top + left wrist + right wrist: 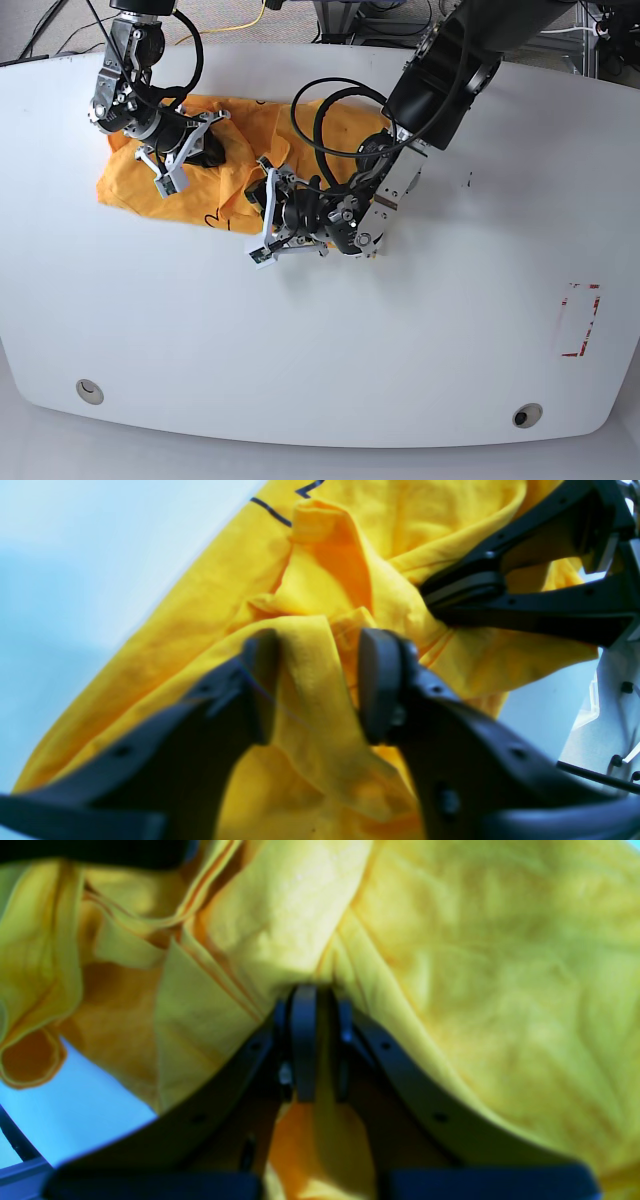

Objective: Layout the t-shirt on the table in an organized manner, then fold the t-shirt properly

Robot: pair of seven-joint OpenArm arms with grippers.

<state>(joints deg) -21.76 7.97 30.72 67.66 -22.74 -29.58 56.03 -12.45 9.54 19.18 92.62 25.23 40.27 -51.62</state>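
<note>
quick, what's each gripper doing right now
Left gripper: part open, its jaws either side of a fold of the t-shirt, not clamped.
Right gripper: shut on the t-shirt.

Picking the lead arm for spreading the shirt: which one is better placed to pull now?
Right. The right gripper has its jaws clamped on the wrinkled orange-yellow cotton t-shirt. The left gripper has a fold between jaws not yet closed, so it cannot pull.

The t-shirt [130,185] is soft, wrinkled matt cloth; the table [400,350] is smooth, faintly glossy white.
</note>
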